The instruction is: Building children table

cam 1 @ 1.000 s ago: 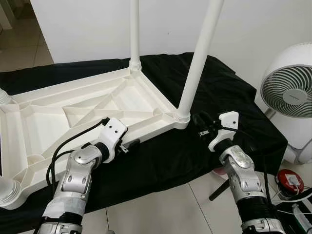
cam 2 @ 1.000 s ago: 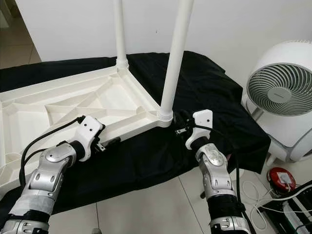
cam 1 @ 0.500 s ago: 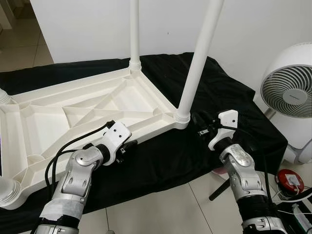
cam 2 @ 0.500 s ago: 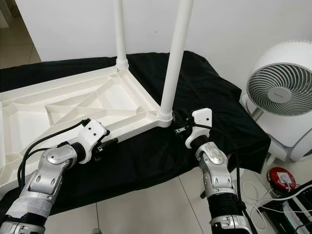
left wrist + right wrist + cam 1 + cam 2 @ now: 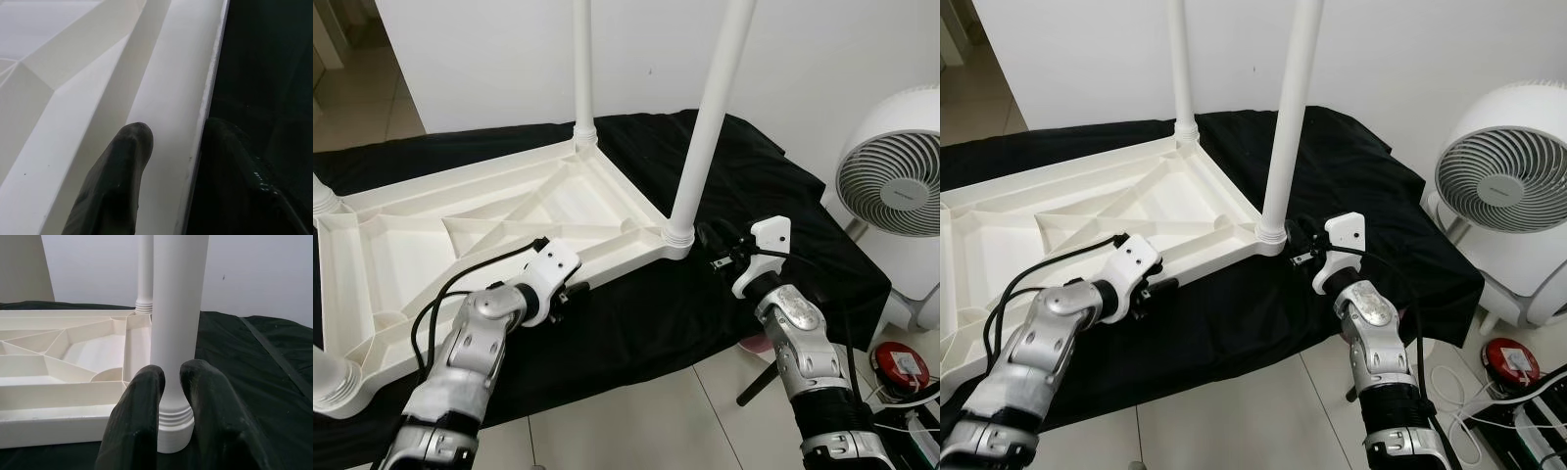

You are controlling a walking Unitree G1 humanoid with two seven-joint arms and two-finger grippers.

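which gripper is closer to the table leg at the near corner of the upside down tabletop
Right. The right gripper sits just beside the base of the near leg, fingers pointing at it. The left gripper is farther along the tabletop, straddling its front rim.

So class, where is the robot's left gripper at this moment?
In the left eye view the left gripper sits at the near rim of the upturned white tabletop, left of the nearer leg; one finger is inside the rim, the other over the black cloth.

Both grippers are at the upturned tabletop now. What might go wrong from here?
The left gripper straddles only the thin rim of the tabletop, so it may slip off. The right gripper sits low by the near leg; a push there might tilt it in its socket. The black cloth may let everything slide.
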